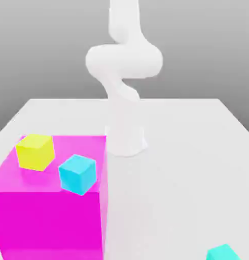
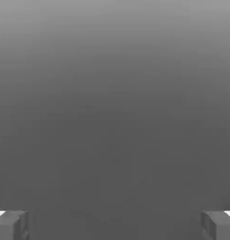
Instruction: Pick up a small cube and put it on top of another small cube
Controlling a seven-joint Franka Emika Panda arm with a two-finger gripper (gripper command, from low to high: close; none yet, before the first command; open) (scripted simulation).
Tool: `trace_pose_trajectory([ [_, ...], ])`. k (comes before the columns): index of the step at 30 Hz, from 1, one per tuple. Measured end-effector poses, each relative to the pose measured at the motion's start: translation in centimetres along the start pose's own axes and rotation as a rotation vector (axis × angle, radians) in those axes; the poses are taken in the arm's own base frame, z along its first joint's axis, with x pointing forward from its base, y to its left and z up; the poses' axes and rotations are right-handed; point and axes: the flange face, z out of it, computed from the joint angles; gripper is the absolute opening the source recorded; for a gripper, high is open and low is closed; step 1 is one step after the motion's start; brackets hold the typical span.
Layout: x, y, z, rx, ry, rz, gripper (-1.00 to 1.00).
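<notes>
Left: yellow cube (image 1: 35, 151) and blue cube (image 1: 77, 173) on pink block (image 1: 45, 213) | Middle: arm (image 1: 123, 101) up, claw (image 2: 115, 225) spread wide, holding nothing | Right: green cube (image 1: 223, 253) low on table (image 1: 197, 152), far from block | Looked light, hard, maybe slippery; best pinched on two flat sides.

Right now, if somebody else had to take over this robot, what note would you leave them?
Gripper: open, holding nothing.
Turquoise-green small cube: on the white table, at the exterior view's lower right edge.
Sky-cyan cube and yellow cube: side by side on top of the big magenta block.
Done: nothing stacked.
Left: pick up the small cube and set it on another small cube.
</notes>
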Motion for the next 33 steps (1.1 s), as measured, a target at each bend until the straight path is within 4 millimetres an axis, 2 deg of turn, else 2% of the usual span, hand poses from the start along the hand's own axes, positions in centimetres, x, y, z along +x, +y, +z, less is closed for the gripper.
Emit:
trace_pose_trajectory([
  [5, -1.9, -2.3, 8.6, -0.086, -0.088, -0.055, 0.0],
  [9, -4.2, -3.4, 15.2, -0.147, -0.159, -0.101, 0.0],
  [13, -7.4, -4.0, 21.7, -0.204, -0.234, -0.148, 0.0],
  [17, -11.5, -4.0, 27.8, -0.254, -0.314, -0.198, 0.0],
  [20, -15.2, -3.7, 32.1, -0.289, -0.376, -0.237, 0.0],
  [24, -19.9, -2.3, 37.5, -0.338, -0.458, -0.275, 0.0],
  [30, -28.4, 0.7, 44.3, -0.401, -0.589, -0.335, 0.0],
  [33, -31.4, 2.7, 47.6, -0.412, -0.614, -0.344, 0.0],
])
